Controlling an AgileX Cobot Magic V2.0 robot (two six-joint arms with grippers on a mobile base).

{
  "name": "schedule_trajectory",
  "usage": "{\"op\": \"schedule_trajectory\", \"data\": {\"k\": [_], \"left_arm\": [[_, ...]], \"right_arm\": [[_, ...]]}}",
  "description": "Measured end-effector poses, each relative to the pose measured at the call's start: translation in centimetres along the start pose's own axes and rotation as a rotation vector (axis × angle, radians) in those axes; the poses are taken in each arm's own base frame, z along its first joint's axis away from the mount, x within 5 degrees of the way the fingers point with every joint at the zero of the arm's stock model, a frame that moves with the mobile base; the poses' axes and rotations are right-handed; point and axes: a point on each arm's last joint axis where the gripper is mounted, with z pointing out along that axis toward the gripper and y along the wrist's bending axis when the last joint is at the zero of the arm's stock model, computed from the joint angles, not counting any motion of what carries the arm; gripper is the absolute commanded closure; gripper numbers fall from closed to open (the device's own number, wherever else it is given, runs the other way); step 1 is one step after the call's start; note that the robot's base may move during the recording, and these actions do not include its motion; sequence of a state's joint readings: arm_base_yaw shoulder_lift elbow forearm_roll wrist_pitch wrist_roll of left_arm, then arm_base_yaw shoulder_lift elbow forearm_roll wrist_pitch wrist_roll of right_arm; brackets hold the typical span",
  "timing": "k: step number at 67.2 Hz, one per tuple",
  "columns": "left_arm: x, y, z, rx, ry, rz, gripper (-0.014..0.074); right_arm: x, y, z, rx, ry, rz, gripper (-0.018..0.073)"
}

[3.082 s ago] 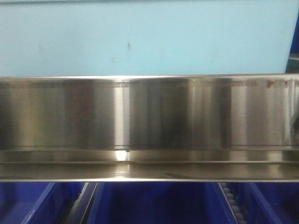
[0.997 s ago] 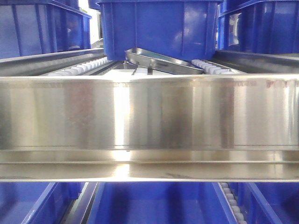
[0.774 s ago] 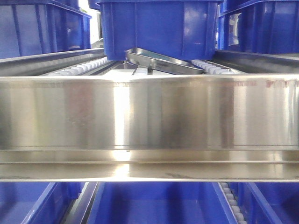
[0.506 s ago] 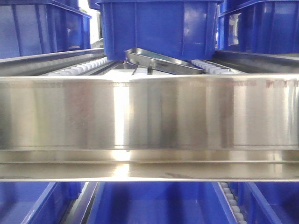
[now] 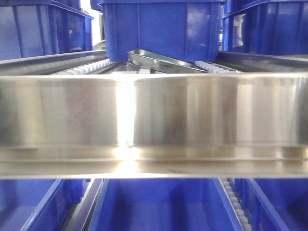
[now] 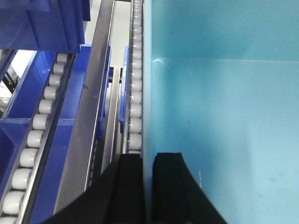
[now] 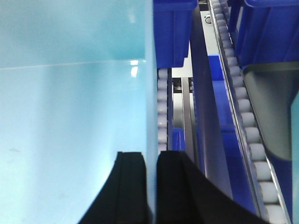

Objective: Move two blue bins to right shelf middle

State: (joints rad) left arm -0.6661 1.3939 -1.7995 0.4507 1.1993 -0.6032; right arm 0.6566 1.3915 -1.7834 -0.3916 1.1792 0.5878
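Farthest left of the pale blue bin (image 6: pixel 224 107), in the left wrist view, dark blue bins (image 6: pixel 42 23) sit over an outer roller track (image 6: pixel 35 126). Nearer the bin comes a steel rail (image 6: pixel 91 107), then a line of white rollers (image 6: pixel 135 102) running just beside the bin's left wall. The left gripper (image 6: pixel 148 158) is clamped on that wall, with one black finger outside it and the other inside the bin, both pressed against the thin plastic.

In the right wrist view the right gripper (image 7: pixel 151 156) is closed on the bin's right wall in the same way, one finger inside and one outside. Just right of that wall runs a roller row (image 7: pixel 162 112), further right a grey rail (image 7: pixel 203 116), and beyond it a far roller line (image 7: pixel 243 112). A dark blue crate (image 7: pixel 173 28) stands past the bin's far right corner.

The front view shows a wide steel beam (image 5: pixel 154 120) and a middle blue box (image 5: pixel 163 29). I cannot tell where the pale blue bin lies against them.
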Motion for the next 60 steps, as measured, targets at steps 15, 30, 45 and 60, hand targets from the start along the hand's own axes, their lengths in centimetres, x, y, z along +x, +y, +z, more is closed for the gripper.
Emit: {"op": "schedule_trajectory", "data": {"k": [15, 30, 45, 60], "left_arm": [[0.0, 0.0, 0.0, 0.0, 0.0, 0.0, 0.0707], [0.0, 0.0, 0.0, 0.0, 0.0, 0.0, 0.0707], [0.0, 0.0, 0.0, 0.0, 0.0, 0.0, 0.0707], [0.0, 0.0, 0.0, 0.0, 0.0, 0.0, 0.0707]], "right_arm": [[0.0, -0.01, 0.0, 0.001, 0.0, 0.0, 0.0723], [0.0, -0.01, 0.0, 0.001, 0.0, 0.0, 0.0723], [0.0, -0.01, 0.0, 0.001, 0.0, 0.0, 0.0723], [0.0, -0.01, 0.0, 0.001, 0.0, 0.0, 0.0723]]}}
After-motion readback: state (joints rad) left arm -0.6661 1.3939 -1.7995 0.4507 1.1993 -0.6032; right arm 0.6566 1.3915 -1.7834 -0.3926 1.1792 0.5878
